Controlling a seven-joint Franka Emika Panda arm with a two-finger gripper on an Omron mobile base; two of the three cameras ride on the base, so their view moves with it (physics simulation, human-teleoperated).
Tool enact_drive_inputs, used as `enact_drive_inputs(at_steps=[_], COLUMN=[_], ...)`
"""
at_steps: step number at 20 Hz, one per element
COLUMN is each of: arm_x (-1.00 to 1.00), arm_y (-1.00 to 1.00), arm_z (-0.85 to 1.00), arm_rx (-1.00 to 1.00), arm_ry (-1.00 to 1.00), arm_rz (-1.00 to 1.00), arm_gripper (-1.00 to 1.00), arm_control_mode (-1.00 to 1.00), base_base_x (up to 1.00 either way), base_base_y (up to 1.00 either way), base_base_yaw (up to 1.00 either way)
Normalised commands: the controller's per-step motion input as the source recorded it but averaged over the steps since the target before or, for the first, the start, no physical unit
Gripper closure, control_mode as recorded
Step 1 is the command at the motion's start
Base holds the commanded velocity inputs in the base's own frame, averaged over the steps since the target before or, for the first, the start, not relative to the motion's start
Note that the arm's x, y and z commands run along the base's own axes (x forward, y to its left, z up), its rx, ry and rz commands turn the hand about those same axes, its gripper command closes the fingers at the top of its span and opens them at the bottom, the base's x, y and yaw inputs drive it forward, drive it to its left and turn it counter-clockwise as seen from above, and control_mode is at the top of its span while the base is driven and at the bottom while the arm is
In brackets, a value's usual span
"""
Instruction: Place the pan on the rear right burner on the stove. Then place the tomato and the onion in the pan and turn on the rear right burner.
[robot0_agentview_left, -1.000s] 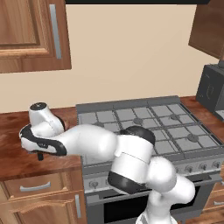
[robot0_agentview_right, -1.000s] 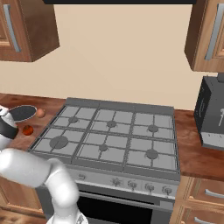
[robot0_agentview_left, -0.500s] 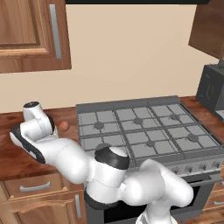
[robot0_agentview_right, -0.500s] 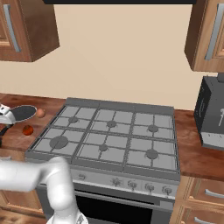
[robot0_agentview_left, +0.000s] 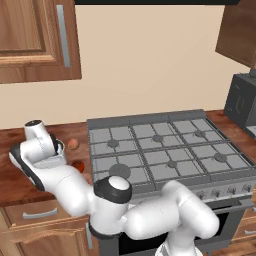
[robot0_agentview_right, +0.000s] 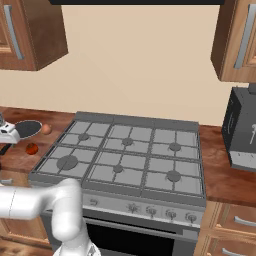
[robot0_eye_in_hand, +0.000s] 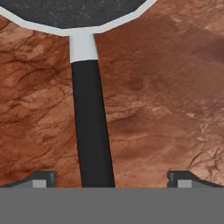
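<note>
Now we hover our claw wide open above the pan, its black handle running between the fingertips ungripped; it lies on the brown surface left of the stove, near the tomato and onion

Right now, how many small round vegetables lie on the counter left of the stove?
2: the onion beside the pan, and the tomato nearer the front. The arm may hide others.
</note>
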Motion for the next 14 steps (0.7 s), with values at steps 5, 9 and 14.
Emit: enact_drive_inputs(at_steps=[5, 9, 14], arm_x=[0.21, 0.14, 0.05], arm_y=[0.21, 0.21, 0.04], arm_z=[-0.22, -0.26, -0.27], arm_rx=[0.0, 0.0, -0.01], arm_ry=[0.0, 0.0, 0.0], arm_rz=[0.0, 0.0, 0.0], arm_gripper=[-1.0, -1.0, -1.0], arm_control_mode=[-1.0, -1.0, -1.0], base_base_x=[0.0, 0.0, 0.0], base_base_y=[0.0, 0.0, 0.0], base_base_yaw=[0.0, 0.0, 0.0])
